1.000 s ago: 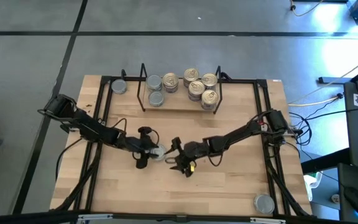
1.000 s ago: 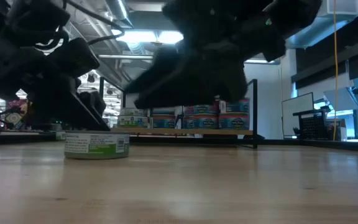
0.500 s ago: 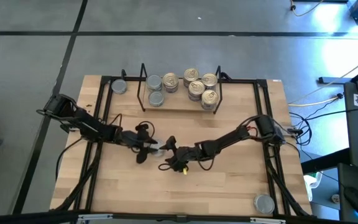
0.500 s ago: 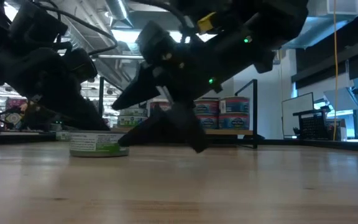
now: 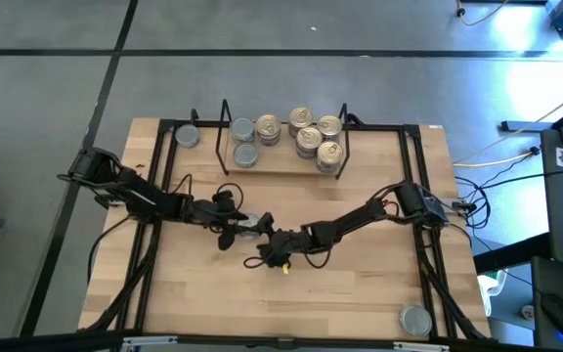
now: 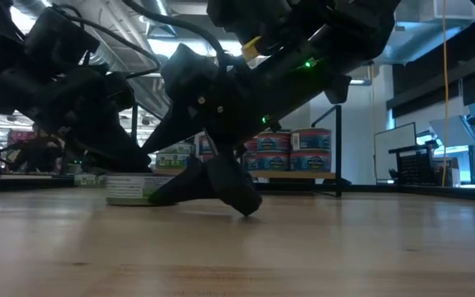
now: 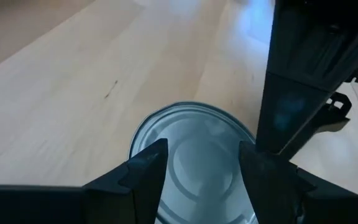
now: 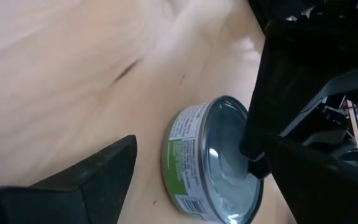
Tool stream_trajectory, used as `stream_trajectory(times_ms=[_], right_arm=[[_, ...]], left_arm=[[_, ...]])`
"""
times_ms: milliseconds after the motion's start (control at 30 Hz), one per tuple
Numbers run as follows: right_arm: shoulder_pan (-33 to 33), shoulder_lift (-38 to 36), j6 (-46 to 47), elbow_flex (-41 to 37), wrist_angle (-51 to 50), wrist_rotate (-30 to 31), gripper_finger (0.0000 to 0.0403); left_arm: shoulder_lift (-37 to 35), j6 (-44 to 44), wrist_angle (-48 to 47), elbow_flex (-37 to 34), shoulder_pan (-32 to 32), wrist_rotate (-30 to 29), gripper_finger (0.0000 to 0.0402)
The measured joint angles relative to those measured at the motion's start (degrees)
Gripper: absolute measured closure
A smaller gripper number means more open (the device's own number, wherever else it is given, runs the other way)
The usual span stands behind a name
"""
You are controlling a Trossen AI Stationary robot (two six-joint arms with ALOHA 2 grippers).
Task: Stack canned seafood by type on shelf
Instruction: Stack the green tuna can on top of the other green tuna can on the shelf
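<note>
Tin (image 8: 213, 160) — short, round, plain silver-grey lid, green-and-white label — lies flat mid-table on the pale wood tabletop (image 5: 360, 293), near the shelf (image 5: 281, 161) of stacked tins. Left gripper (image 7: 197, 158) hangs just over its lid, fingers spread; right gripper (image 5: 258, 256) — spread wide beside it, holding nothing.

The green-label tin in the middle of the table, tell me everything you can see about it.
The green-label tin is a short round can with a plain silver-grey lid and a green and white paper label carrying a barcode. It stands flat and upright on the light wood table, in front of the shelf. The left end effector hangs over its lid with fingers open. The right end effector, also open, flanks it. Contact with either is unclear.
</note>
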Motion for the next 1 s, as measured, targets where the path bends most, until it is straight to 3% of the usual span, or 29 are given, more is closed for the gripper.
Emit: stream_trajectory(times_ms=[267, 700, 867, 1000], right_arm=[[0.8, -0.4, 4.5, 0.0, -1.5, 2.4, 0.0052], [0.7, -0.6, 12.5, -0.1, -2.4, 1.5, 0.0052], [0.7, -0.6, 13.3, -0.1, -1.9, -1.1, 0.0052], [0.3, -0.3, 11.8, -0.1, 0.2, -0.9, 0.0052]], left_arm=[[-2.2, 5.2, -2.6, 1.1, -1.4, 1.3, 0.0202], [-9.8, 17.8, -25.3, 5.9, -3.8, 2.0, 0.0202], [-9.9, 20.0, -22.3, 3.4, -3.6, 1.9, 0.0202], [-9.8, 18.2, -14.0, -1.1, -2.9, 1.8, 0.0202]])
